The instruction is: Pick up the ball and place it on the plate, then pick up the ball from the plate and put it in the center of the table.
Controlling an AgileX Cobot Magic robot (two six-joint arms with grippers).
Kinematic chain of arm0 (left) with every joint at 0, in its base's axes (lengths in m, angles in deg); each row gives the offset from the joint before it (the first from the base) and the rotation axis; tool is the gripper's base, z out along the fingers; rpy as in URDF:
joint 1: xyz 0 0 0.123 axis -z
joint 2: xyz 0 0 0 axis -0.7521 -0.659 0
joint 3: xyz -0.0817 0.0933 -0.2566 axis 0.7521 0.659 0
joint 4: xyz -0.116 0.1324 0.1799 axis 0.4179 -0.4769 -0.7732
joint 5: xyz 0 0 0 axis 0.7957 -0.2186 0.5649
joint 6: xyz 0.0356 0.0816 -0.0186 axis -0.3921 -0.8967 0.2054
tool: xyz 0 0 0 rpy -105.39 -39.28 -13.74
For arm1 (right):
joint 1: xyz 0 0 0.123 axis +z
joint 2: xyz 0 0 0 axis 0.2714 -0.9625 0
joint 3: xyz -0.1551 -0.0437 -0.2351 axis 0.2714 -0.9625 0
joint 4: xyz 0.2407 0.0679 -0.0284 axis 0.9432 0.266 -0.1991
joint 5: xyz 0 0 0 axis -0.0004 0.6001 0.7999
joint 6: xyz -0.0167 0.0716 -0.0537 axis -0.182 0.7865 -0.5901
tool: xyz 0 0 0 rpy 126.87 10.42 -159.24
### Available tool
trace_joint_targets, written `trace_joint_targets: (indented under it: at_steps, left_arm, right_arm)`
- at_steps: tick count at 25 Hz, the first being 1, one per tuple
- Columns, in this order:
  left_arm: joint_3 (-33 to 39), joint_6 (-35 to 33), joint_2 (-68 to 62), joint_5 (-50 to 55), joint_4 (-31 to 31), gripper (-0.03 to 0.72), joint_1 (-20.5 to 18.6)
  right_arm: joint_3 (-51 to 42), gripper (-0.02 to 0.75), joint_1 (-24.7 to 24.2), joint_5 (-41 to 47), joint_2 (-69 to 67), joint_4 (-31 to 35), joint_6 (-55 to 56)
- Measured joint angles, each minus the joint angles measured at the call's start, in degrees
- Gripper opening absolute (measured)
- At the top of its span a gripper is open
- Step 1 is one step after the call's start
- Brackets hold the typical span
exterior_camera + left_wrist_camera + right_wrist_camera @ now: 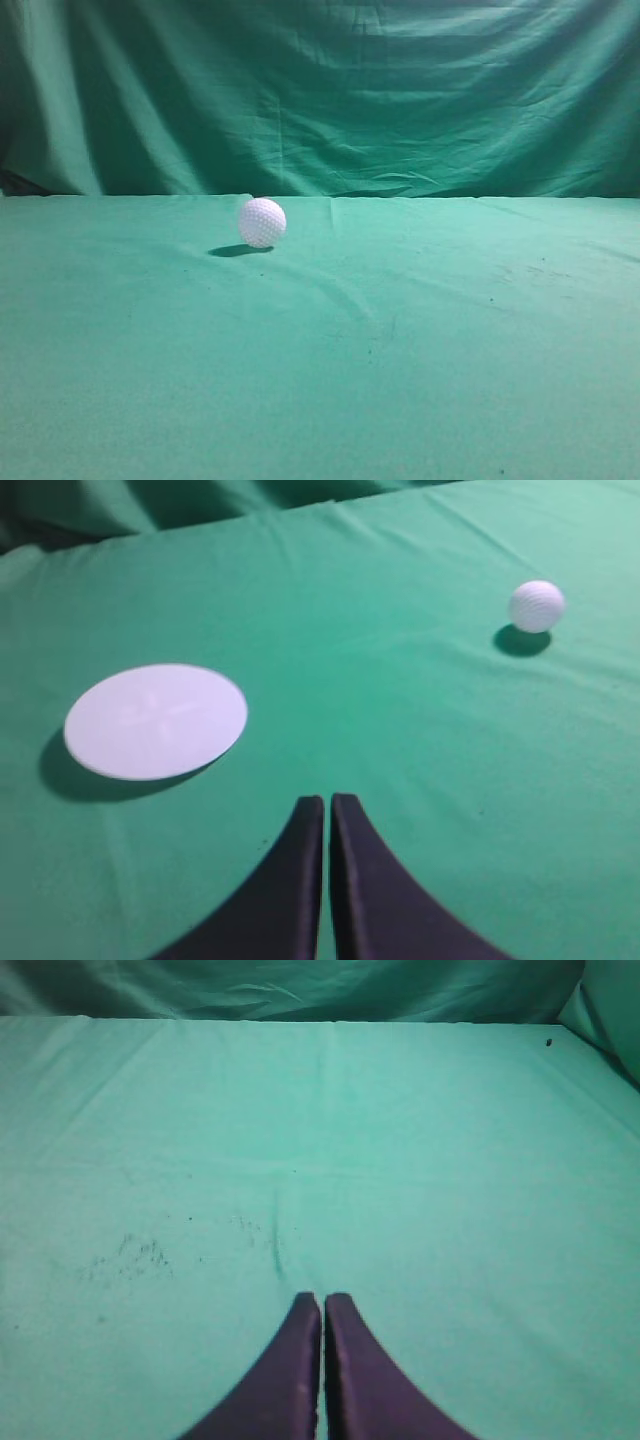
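Note:
The white dimpled ball [262, 222] rests on the green table [400, 350], left of the middle and towards the back in the exterior view. It also shows in the left wrist view [536, 606] at the upper right. A flat white round plate [155, 720] lies on the cloth at the left of the left wrist view; it is out of the exterior view. My left gripper [327, 802] is shut and empty, well short of both. My right gripper [322, 1300] is shut and empty over bare cloth. Neither gripper shows in the exterior view.
The draped green curtain [320, 90] hangs behind the table's far edge. Faint dark smudges [130, 1255] mark the cloth ahead of the right gripper.

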Motion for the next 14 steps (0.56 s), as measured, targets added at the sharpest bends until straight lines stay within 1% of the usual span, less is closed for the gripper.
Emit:
trace_joint_targets:
  at_steps: [2, 5, 14]
  left_arm:
    - [0.0, 5.48, 0.0, 0.0, -5.13, 0.0, 0.0]
    - [0.0, 8.72, 0.0, 0.0, -8.42, 0.0, 0.0]
    - [0.0, 9.85, 0.0, 0.0, -9.05, 0.0, 0.0]
  right_arm:
    - [0.0, 0.0, 0.0, 0.0, 0.0, 0.0, 0.0]
    - [0.0, 0.0, 0.0, 0.0, 0.0, 0.0, 0.0]
    - [0.0, 0.0, 0.0, 0.0, 0.0, 0.0, 0.0]
